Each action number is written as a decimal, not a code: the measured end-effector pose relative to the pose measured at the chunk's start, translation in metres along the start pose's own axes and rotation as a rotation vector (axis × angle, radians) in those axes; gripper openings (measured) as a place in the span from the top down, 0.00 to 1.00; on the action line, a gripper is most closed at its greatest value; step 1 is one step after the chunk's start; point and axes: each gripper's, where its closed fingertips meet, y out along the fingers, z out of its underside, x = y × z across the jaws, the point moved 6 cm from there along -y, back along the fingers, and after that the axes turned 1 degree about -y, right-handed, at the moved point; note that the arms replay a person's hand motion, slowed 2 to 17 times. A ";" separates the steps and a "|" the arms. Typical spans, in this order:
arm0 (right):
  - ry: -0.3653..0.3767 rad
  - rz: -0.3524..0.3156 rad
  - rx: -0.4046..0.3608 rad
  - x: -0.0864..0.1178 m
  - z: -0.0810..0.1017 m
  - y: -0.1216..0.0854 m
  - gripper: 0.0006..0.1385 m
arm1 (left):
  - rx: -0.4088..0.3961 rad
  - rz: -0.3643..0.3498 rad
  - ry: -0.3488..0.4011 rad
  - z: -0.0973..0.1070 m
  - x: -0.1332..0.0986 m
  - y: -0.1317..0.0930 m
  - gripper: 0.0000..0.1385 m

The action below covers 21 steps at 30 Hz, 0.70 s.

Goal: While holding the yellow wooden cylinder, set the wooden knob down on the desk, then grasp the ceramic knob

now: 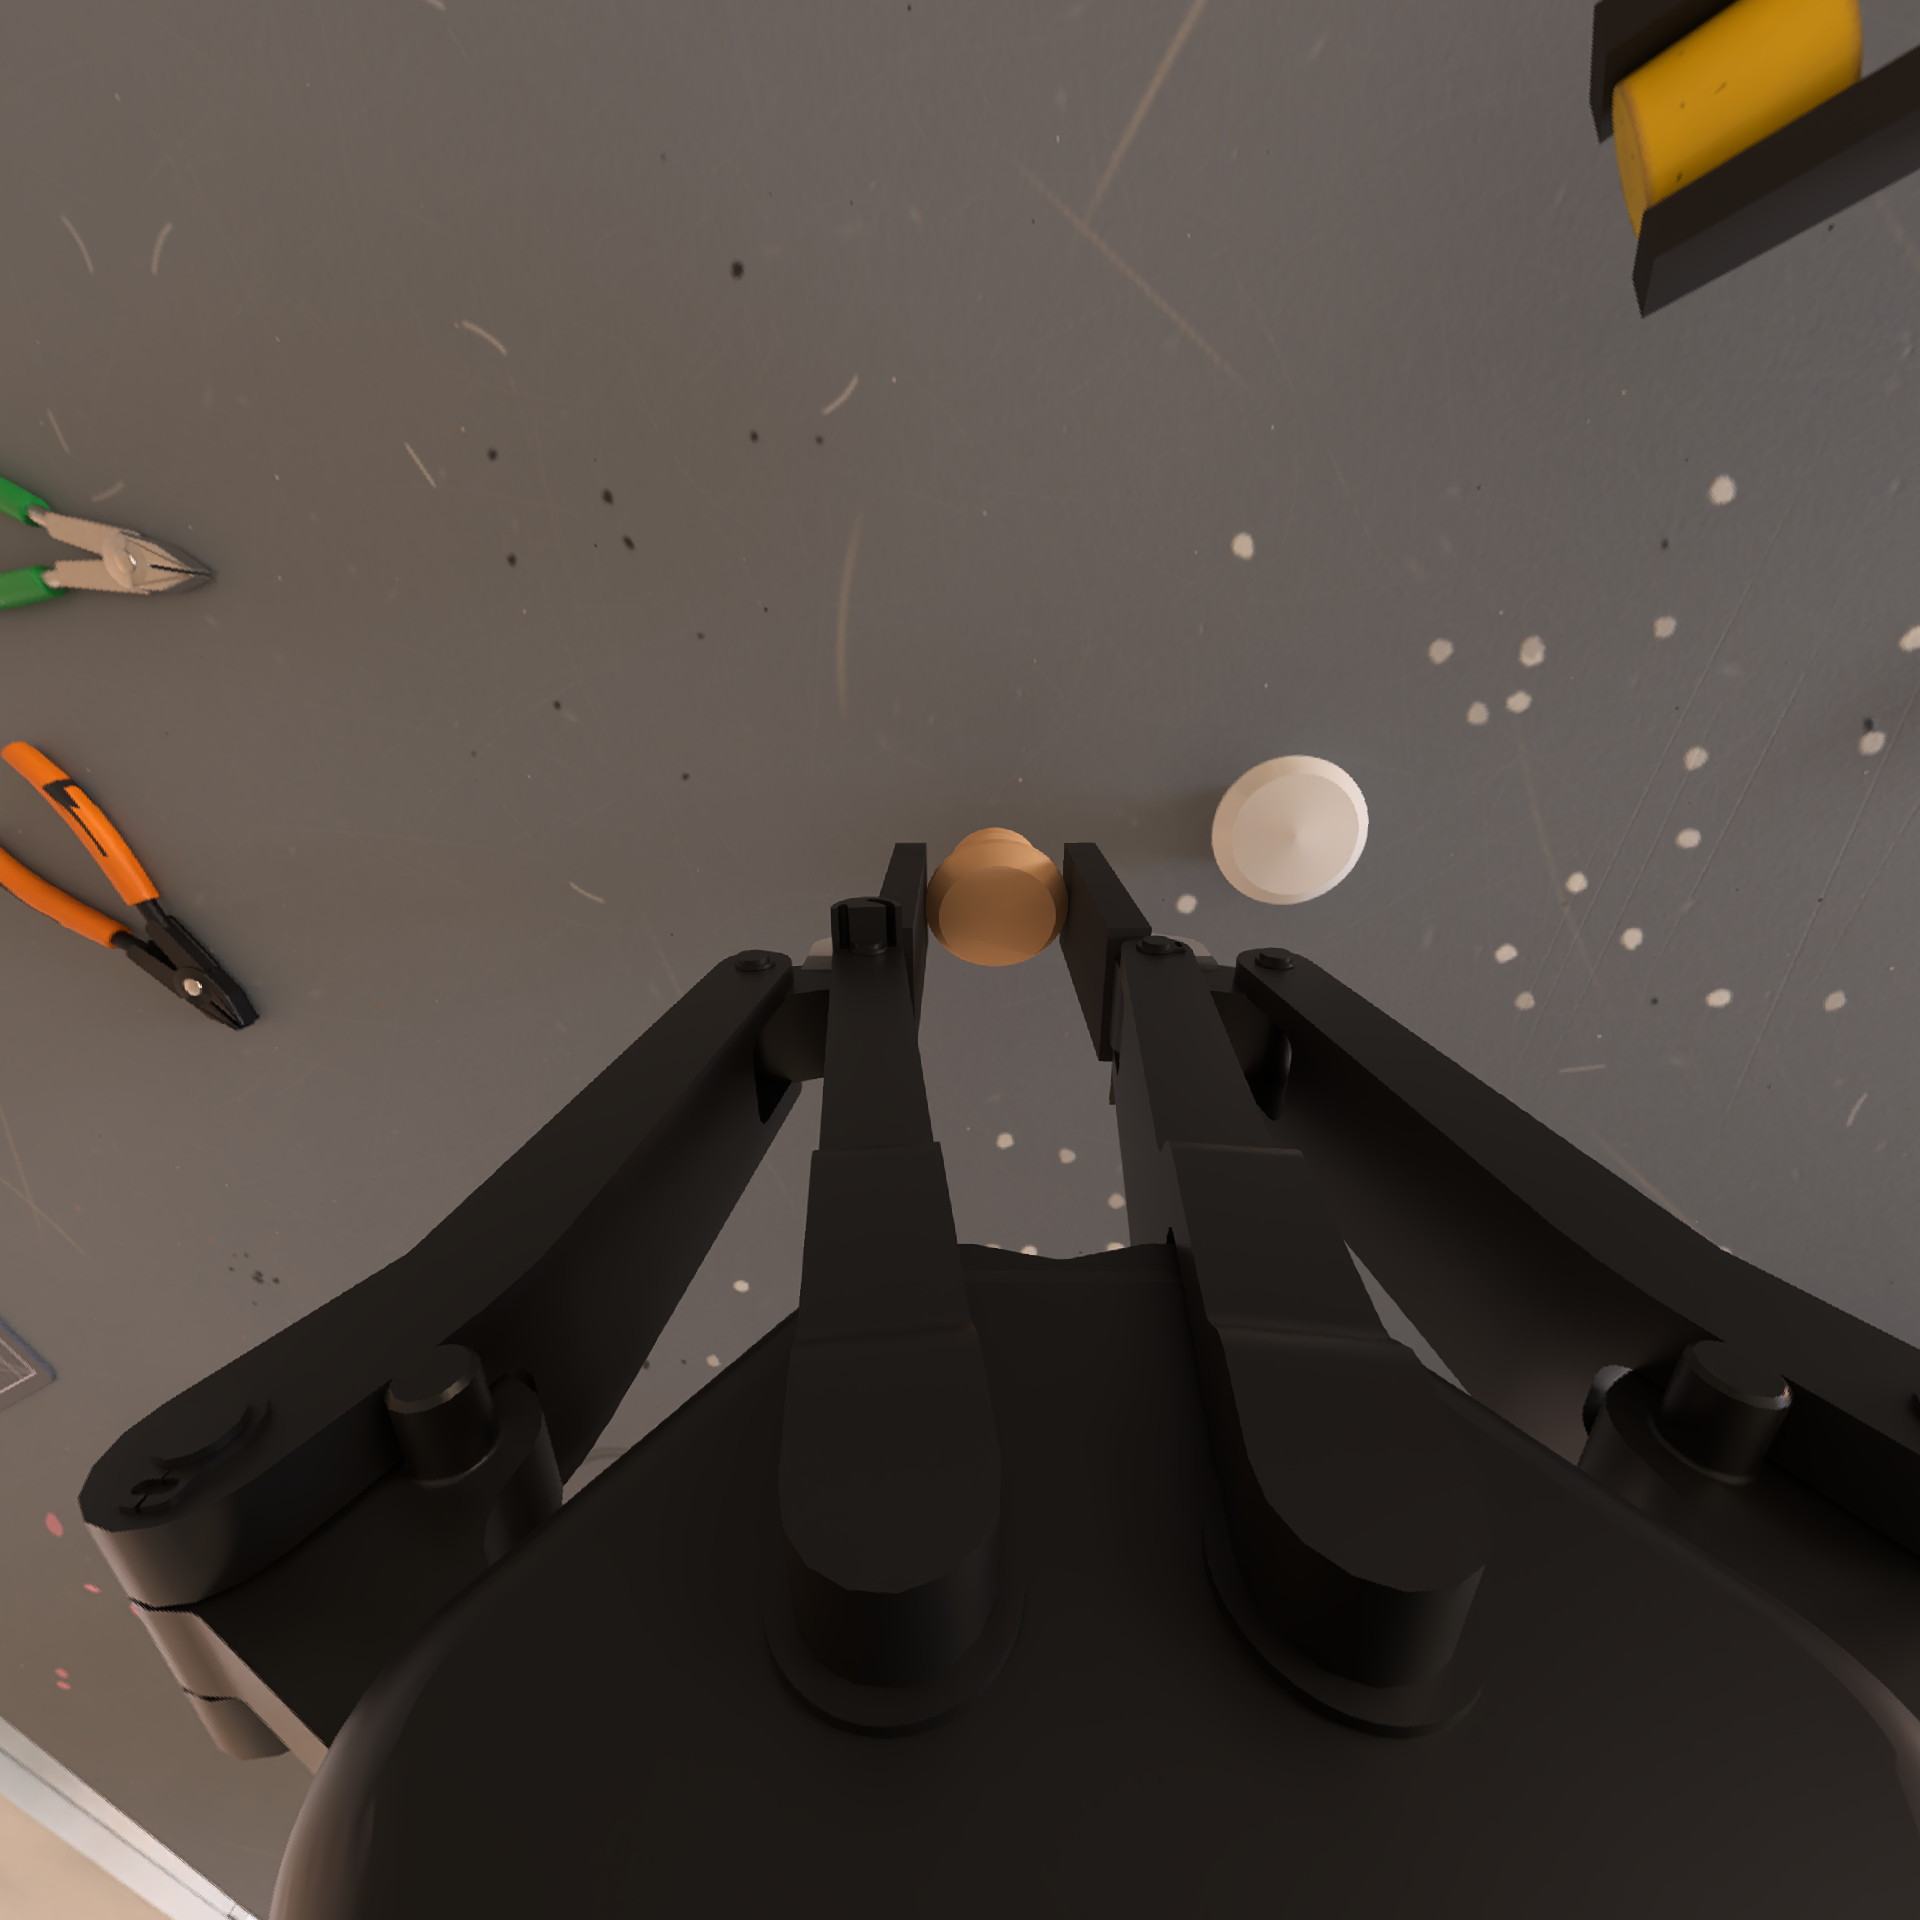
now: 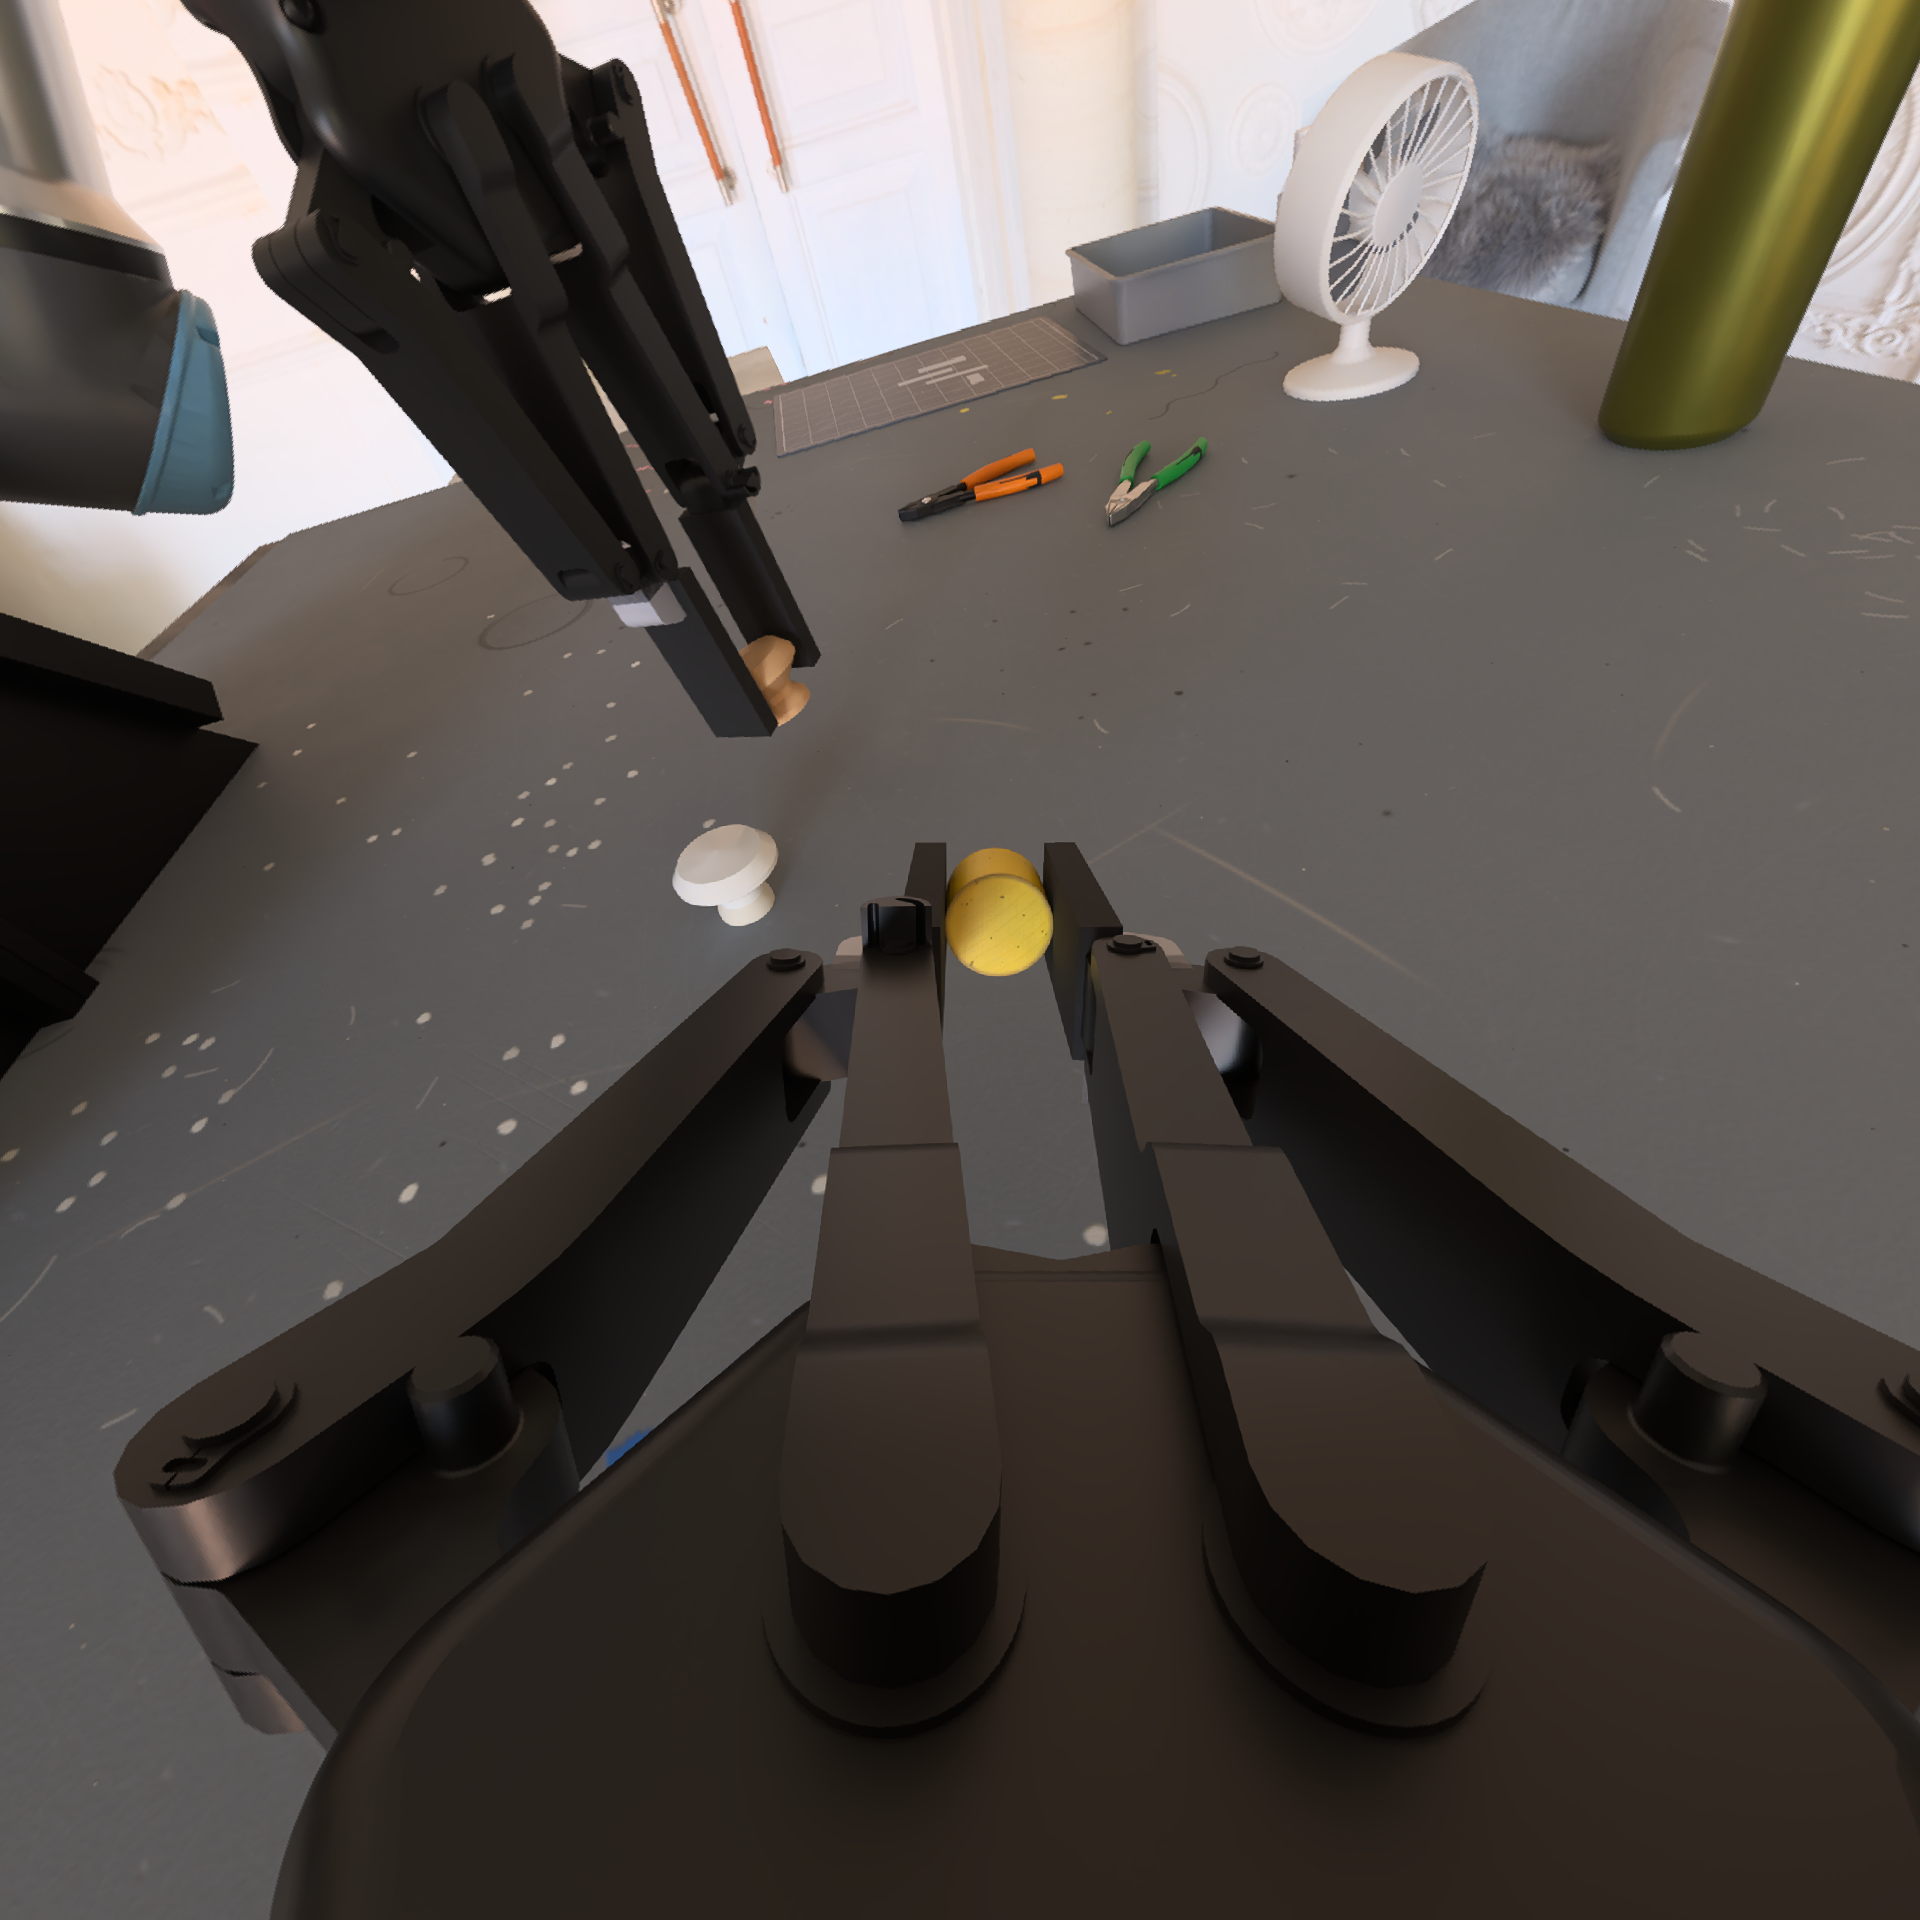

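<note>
My left gripper [image 1: 995,883] is shut on the tan wooden knob [image 1: 995,906] and holds it above the grey desk [image 1: 727,416]. In the right wrist view the left gripper [image 2: 774,686] hangs tilted over the desk with the wooden knob [image 2: 774,670] between its tips. The white ceramic knob [image 1: 1288,828] lies on the desk just right of my left fingertips; it also shows in the right wrist view [image 2: 725,871], resting upright. My right gripper [image 2: 995,883] is shut on the yellow wooden cylinder [image 2: 1000,920], also seen at the top right of the left wrist view [image 1: 1735,94].
Orange-handled pliers [image 1: 114,883] and green-handled pliers [image 1: 94,556] lie at the left. In the right wrist view, far across the desk stand a cutting mat [image 2: 935,379], a grey bin [image 2: 1174,270], a white fan [image 2: 1371,218] and an olive-green cylinder [image 2: 1756,218]. A black block [image 2: 94,810] sits at the left.
</note>
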 end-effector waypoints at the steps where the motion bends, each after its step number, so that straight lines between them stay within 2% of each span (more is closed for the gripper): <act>1: 0.000 0.000 0.000 0.000 0.000 0.000 0.82 | -0.002 -0.001 0.002 -0.002 0.001 0.000 0.75; 21: -0.001 0.000 -0.002 0.000 0.000 0.000 0.82 | 0.032 0.007 0.037 -0.041 0.010 0.017 0.75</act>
